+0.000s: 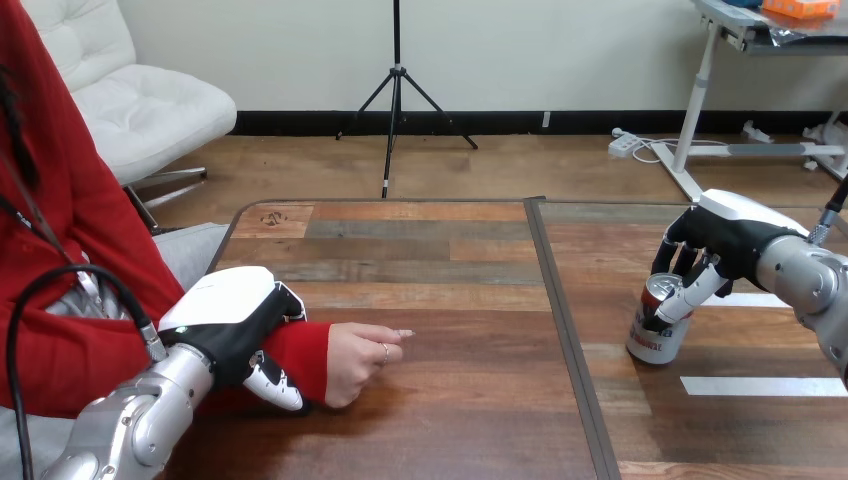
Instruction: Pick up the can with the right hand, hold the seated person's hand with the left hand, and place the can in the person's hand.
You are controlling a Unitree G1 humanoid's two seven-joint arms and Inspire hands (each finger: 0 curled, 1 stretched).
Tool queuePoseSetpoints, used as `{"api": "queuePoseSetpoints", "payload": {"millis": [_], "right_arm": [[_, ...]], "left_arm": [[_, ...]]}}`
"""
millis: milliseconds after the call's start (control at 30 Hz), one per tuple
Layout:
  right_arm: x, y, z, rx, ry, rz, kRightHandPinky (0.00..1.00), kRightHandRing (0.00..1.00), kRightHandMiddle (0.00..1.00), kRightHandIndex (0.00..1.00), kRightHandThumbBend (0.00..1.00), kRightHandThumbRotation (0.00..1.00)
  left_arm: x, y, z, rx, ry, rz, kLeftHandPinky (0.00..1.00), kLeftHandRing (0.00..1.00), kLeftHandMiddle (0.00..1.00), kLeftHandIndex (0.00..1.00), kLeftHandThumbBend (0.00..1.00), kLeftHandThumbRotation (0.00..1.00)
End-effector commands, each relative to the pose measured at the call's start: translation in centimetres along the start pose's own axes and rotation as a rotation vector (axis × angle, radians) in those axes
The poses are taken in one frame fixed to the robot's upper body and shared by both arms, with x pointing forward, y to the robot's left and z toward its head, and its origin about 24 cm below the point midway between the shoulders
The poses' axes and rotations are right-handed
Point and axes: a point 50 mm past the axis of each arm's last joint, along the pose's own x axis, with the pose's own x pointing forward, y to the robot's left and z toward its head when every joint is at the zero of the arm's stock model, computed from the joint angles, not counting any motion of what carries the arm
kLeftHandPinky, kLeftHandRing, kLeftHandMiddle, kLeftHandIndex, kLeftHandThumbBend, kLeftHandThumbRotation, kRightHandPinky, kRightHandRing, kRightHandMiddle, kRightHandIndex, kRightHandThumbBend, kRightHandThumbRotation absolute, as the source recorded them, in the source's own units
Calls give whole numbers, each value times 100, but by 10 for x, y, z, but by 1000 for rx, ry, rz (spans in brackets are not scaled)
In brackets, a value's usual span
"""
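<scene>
Upright red-and-white can (655,342), silver-topped, in the right hand (728,240).

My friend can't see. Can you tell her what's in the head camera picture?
The robot's right hand curls its fingers round a can standing on the wooden table. Its left hand clasps a seated person's red-sleeved wrist; the person's hand rests on the table, well apart from the can.

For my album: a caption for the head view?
Left hand clasps the person's wrist; right hand grips the standing can.
</scene>
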Motion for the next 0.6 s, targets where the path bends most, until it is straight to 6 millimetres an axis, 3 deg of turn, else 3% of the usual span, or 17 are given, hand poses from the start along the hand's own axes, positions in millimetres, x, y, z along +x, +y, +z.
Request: {"api": "queuePoseSetpoints", "payload": {"millis": [0, 567], "right_arm": [[-1, -26, 12, -10, -49, -101, 39, 44, 48, 48, 81, 0], [-2, -32, 13, 33, -63, -116, 40, 45, 51, 47, 82, 0]], "left_arm": [[4, 47, 24, 9, -118, 188, 30, 35, 41, 42, 77, 0], [3, 48, 24, 32, -132, 207, 31, 36, 42, 44, 78, 0]]}}
